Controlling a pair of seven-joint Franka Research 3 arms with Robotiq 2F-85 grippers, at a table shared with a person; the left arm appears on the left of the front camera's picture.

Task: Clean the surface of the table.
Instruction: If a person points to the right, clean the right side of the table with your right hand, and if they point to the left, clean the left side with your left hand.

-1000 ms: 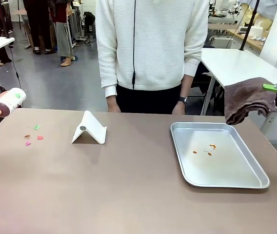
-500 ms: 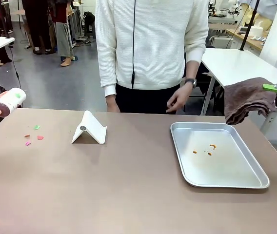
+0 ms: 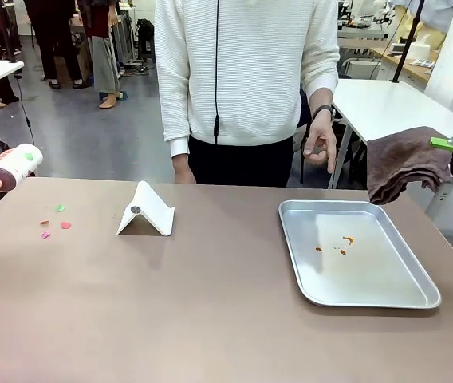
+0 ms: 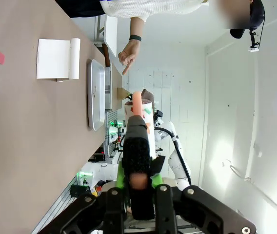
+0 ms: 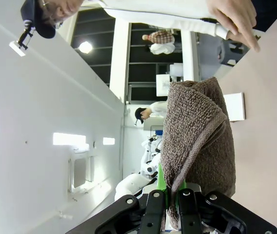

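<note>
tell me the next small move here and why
Probably lower the lint roller, clamped in the left fingers, down and inward onto the coloured scraps. They lie loose on the table close to its left edge, right by where the roller hangs, while the towel in the right fingers is over at the far right side.

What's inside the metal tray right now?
A few small orange-brown scraps lie near the middle of the metal tray; the rest of its floor looks bare. Nothing covers it.
</note>
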